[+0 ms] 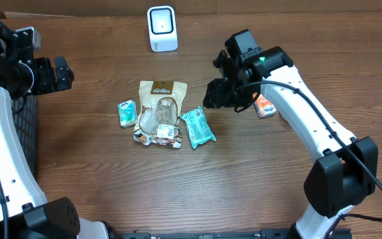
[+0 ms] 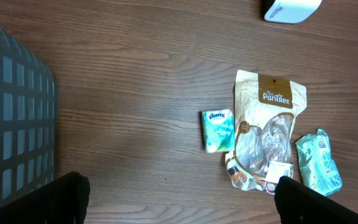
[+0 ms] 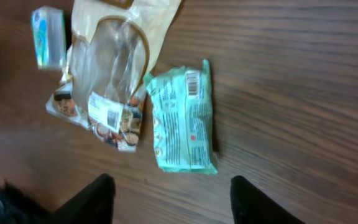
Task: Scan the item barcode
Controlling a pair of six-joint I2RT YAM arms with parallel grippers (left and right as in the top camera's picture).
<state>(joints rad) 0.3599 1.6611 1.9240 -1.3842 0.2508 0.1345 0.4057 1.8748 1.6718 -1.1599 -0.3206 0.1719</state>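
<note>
Near the teal pack, my right gripper gapes empty, left gripper too; nothing is at the scanner yet.

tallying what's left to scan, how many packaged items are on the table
4: tissue pack left of the windowed pouch, teal packet on its right, orange pack partly hidden behind the right arm. Others may hide under the pouch.

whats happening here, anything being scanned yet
Nothing is held right now. The right gripper hangs open near the teal packet, which lies on the table beside the PanTree bag and a Kleenex pack. The left gripper is open too, off to the side. The white scanner stands at the far edge.
</note>
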